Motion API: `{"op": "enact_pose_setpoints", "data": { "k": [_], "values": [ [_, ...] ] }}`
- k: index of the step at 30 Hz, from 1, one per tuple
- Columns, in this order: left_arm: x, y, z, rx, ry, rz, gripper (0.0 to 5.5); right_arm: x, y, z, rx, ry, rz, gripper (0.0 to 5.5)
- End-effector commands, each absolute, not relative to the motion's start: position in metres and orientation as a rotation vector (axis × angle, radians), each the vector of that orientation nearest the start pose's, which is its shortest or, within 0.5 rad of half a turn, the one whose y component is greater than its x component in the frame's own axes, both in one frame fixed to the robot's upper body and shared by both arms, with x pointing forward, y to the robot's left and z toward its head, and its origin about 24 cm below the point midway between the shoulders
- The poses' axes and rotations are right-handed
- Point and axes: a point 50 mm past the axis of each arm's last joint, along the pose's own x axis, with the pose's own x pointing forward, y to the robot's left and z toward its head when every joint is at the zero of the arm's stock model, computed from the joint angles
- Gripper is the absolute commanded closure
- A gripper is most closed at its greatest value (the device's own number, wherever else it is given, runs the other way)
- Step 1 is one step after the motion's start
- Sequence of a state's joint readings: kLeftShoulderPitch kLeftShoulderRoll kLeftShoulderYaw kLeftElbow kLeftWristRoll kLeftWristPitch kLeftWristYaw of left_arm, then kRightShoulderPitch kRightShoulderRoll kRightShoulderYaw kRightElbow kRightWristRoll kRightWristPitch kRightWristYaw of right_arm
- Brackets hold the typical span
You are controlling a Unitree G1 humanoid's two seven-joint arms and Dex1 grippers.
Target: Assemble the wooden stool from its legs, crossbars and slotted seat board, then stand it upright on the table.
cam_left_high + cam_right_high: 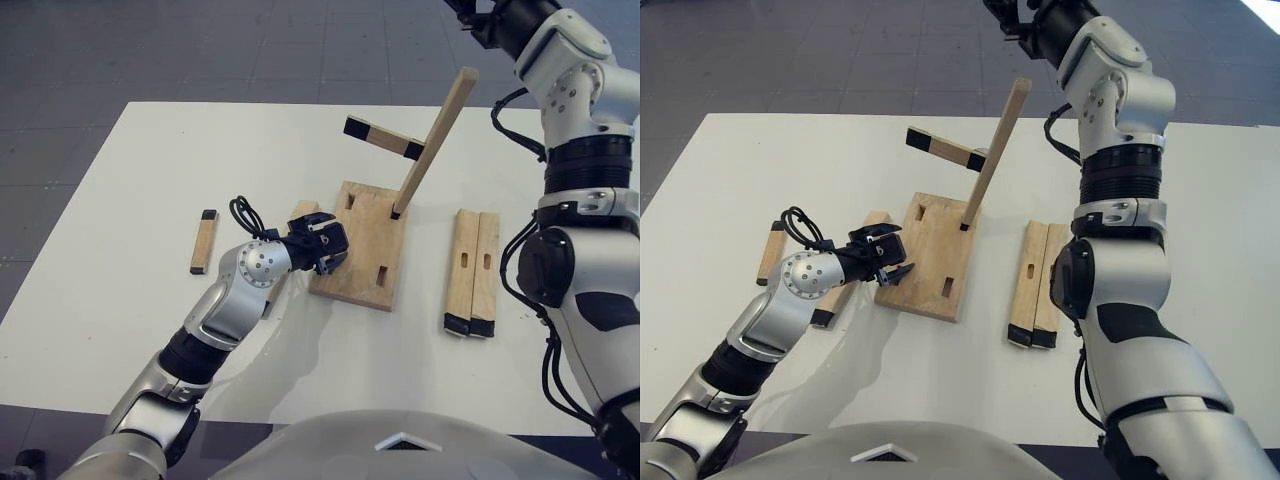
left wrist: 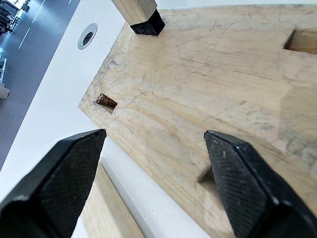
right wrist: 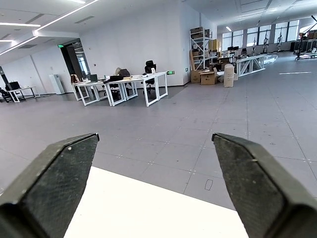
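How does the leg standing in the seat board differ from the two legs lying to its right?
The standing leg sits with its black end in a slot of the seat board, leaning; the two legs lie flat on the table, side by side. The standing leg carries a crossbar; the two legs show empty slots. All are pale wood with one black end.

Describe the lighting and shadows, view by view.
Left eye view: soft even light, no glare on the white table, no hard shadow beside the paired legs. Left wrist view: a soft darker patch lies on the seat board. Right wrist view: bright ceiling light strips and bright windows.
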State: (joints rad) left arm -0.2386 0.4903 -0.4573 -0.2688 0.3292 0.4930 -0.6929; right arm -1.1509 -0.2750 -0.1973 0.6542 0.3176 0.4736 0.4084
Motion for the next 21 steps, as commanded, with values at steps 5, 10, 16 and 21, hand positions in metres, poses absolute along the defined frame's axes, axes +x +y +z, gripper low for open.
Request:
{"op": "enact_pose_setpoints", "data": {
  "k": [5,10,16,21],
  "values": [
    [0.256,0.115,0.071,0.859,0.307,-0.896,1.82,0.405,-0.133,0.255,0.161,-0.036,0.514,1.27],
    [0.257,0.116,0.071,0.856,0.305,-0.887,1.82,0.401,-0.130,0.297,0.166,-0.210,0.535,1.27],
    [0.255,0.114,0.070,0.855,0.307,-0.896,1.82,0.373,-0.135,0.390,0.171,-0.579,0.572,1.27],
    [0.253,0.114,0.069,0.857,0.309,-0.906,1.82,0.401,-0.131,0.309,0.234,-0.284,0.566,1.27]
  ]
}}
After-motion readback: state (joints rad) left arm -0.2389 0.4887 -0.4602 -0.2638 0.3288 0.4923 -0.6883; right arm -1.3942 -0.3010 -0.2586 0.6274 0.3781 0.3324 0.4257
